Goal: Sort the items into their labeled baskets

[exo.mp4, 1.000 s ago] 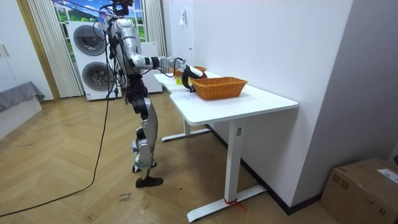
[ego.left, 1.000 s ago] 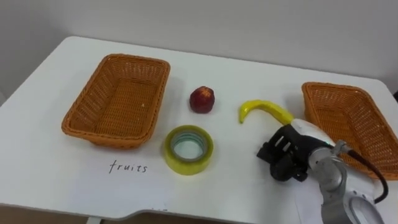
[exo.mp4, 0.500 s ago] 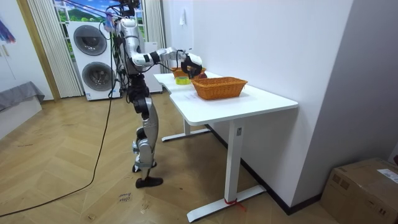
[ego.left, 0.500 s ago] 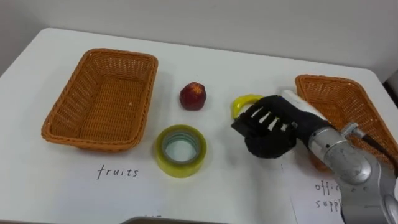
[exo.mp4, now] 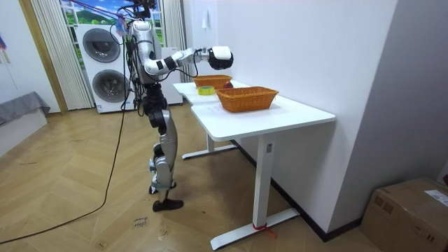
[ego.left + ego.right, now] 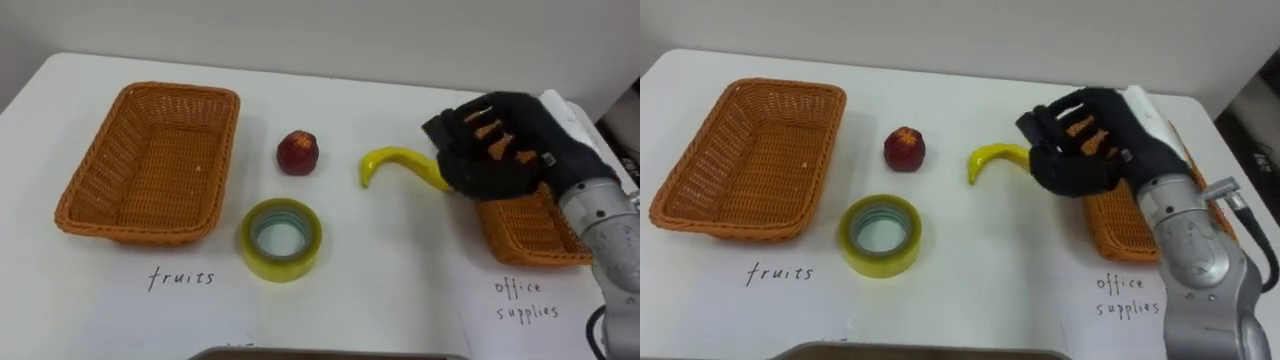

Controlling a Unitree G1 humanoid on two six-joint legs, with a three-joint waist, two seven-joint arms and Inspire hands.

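A curved yellow banana (image 6: 398, 160) lies near the middle of a white table (image 6: 390, 265) and serves as the marker for everything else. The robot's black right hand (image 6: 505, 150) hangs in the air just right of the banana, above its right end, which the hand hides. The fingers (image 6: 470, 125) are spread and loosely bent, with open gaps between them, and they hold nothing.

Right of the banana, partly under the hand, sits a rectangular orange wicker basket (image 6: 525, 228). What shows of its inside is bare. A handwritten label (image 6: 527, 298) lies on the table in front of this basket.

Left of the banana, a little apart from its tip, stands a small red apple (image 6: 298, 152). Nearer the robot than the banana, and to its left, a wide roll of yellow tape (image 6: 280, 266) lies flat with its hole facing up. Well left of the banana, beyond the apple, is a second rectangular orange wicker basket (image 6: 150, 170), with nothing in it and another handwritten label (image 6: 181, 277) in front of it.

All three loose things rest on the table, outside both baskets.

In the room view the robot stands upright at the long side of the table, its right arm stretched out above the tabletop.
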